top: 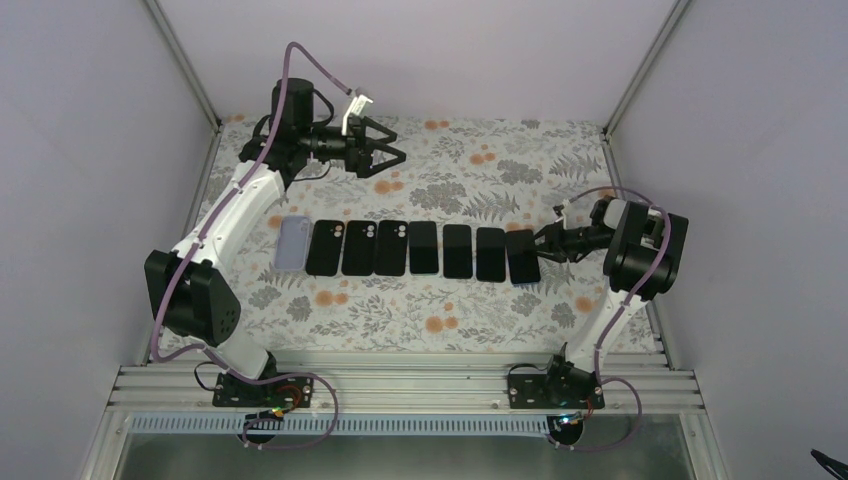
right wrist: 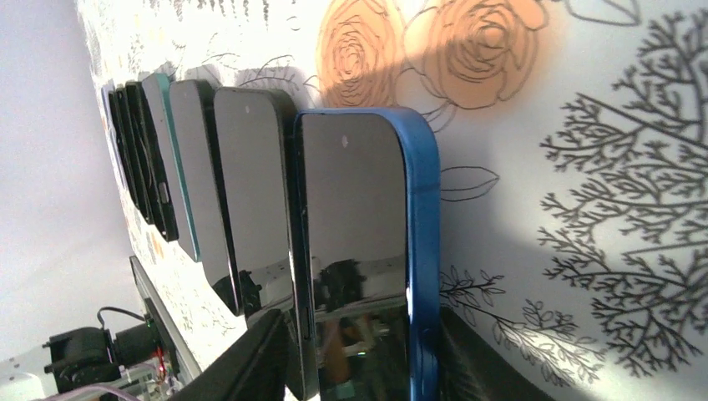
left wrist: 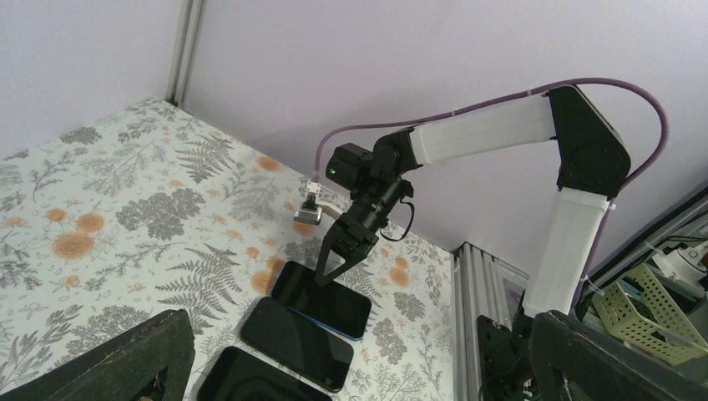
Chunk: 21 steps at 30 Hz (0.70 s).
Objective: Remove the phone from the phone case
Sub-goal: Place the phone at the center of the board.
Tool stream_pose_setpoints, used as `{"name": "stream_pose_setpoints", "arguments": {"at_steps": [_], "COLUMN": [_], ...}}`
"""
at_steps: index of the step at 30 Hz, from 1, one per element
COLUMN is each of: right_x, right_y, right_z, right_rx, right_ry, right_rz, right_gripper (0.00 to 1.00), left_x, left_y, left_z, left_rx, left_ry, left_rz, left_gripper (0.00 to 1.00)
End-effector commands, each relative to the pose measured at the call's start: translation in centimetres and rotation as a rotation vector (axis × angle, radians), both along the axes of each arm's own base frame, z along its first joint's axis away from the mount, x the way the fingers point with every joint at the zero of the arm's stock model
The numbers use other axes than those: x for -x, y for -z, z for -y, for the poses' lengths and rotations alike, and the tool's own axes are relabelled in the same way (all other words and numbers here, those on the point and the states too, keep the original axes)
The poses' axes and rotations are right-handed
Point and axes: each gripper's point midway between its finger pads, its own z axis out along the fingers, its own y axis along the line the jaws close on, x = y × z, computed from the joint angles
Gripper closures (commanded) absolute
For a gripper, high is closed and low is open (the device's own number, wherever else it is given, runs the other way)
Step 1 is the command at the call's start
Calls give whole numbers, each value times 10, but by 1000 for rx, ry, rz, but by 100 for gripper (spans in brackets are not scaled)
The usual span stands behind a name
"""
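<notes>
Eight slabs lie side by side in a row across the middle of my top view, on the floral cloth [top: 470,310]. A lilac case [top: 291,245] sits at the left end and six dark handsets [top: 457,252] follow it. At the right end is the phone [right wrist: 355,209] I am after, screen up and seated in its blue phone case [right wrist: 424,217]. In the right wrist view the blue rim wraps the phone's top and right edge. The next handset lies just beside it on the left, though I cannot tell if the two touch.

The right gripper [top: 542,244] reaches in from the right of the top view, low over the end of that phone. Its jaws are parted. The two fingers [right wrist: 250,363] stand in the lower part of the wrist view, one on each side of the cased phone's near end. Whether they press the case's edges I cannot tell. The phone lies on the cloth.

The left gripper [top: 392,160] hangs in the upper left of the top view, above the cloth and well apart from the row. Its jaws are spread wide and hold nothing.
</notes>
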Motion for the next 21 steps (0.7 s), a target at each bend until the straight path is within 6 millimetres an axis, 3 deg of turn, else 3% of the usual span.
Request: {"name": "stream_pose_setpoints", "arguments": {"at_steps": [1,9,13,16,21], "right_x": [-8,-5,-9,-19,-43], "right_y": [-6,-16,-31,-50,-104], "right_z": [10,17,18,23,26], "right_rx": [25,48,60,85,103], "right_ry": [32,49,40,31,1], "right_rz": [27,37,74,134,275], "right_gripper": [57,40,21,2,1], "left_x": [-7,-28,-37,-40,-60], "left_y": [3,9,11,10,-4], "left_z": [-7,-27,-38,-46,-69], "left_rx": [-13,-32,-48,-74,-154], "left_ry": [-41,-140,-180,-208,-309], "left_rz": [6,-29,-40,-29,22], "left_gripper": [0,0,0,0,0]}}
